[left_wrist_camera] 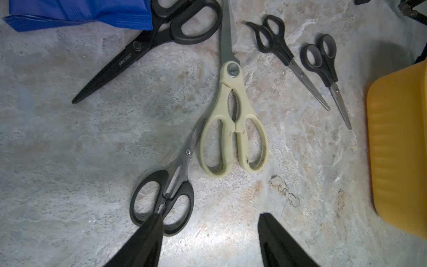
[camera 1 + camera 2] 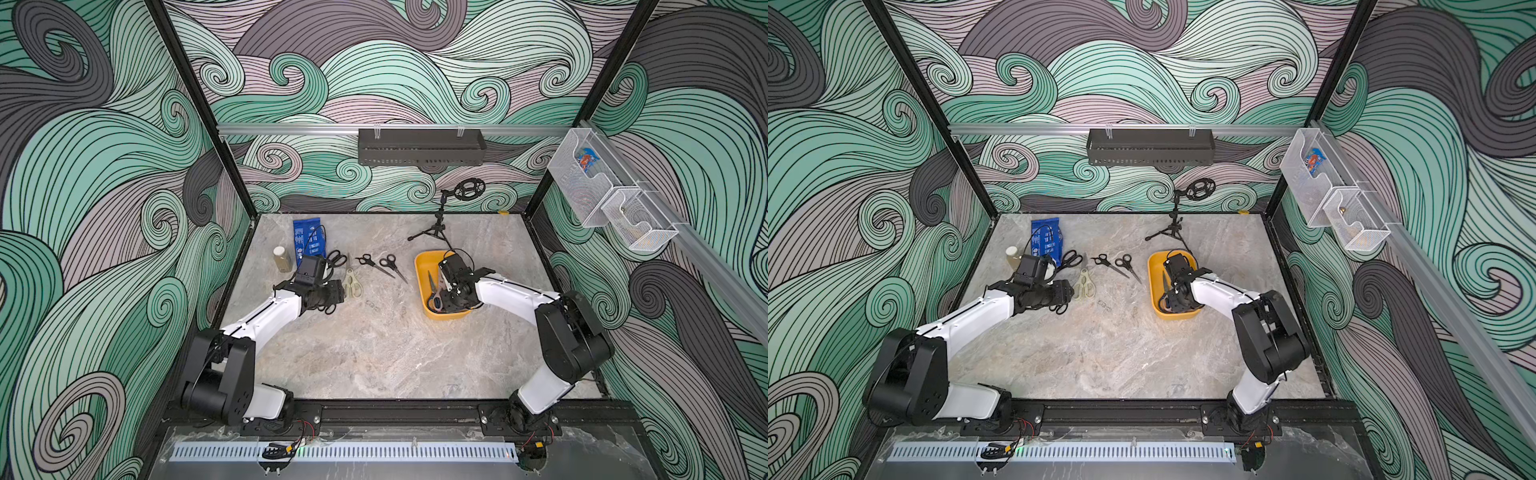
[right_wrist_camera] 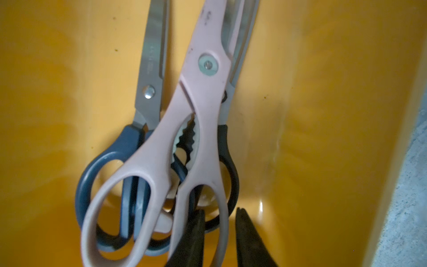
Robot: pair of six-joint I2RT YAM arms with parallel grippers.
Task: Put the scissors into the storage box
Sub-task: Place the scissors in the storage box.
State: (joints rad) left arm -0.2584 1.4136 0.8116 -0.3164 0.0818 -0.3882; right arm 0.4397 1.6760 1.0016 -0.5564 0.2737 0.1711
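The mustard storage box [image 2: 420, 266] [image 2: 1152, 270] stands right of centre. My right gripper [image 3: 220, 209] is down inside it, jaws a little apart, with one handle loop of the pink scissors [image 3: 203, 92] passing loosely between them. Under the pink pair lie dark-blue-handled scissors [image 3: 108, 159] and a black-handled pair [image 3: 227, 148]. On the table lie cream scissors [image 1: 232, 129] [image 2: 352, 284], a large black pair [image 1: 147, 44], two small black pairs [image 1: 279, 50] [image 1: 323, 62] and a black-handled pair [image 1: 166, 196]. My left gripper [image 1: 209, 222] hangs open above the table, one finger over that last pair's handle.
A blue bag [image 2: 308, 241] and a small jar [image 2: 282, 258] sit at the back left. A black tripod stand [image 2: 436, 226] rises just behind the box. A dark perforated tray [image 2: 419, 147] hangs on the back wall, and white wire baskets [image 2: 582, 178] on the right wall.
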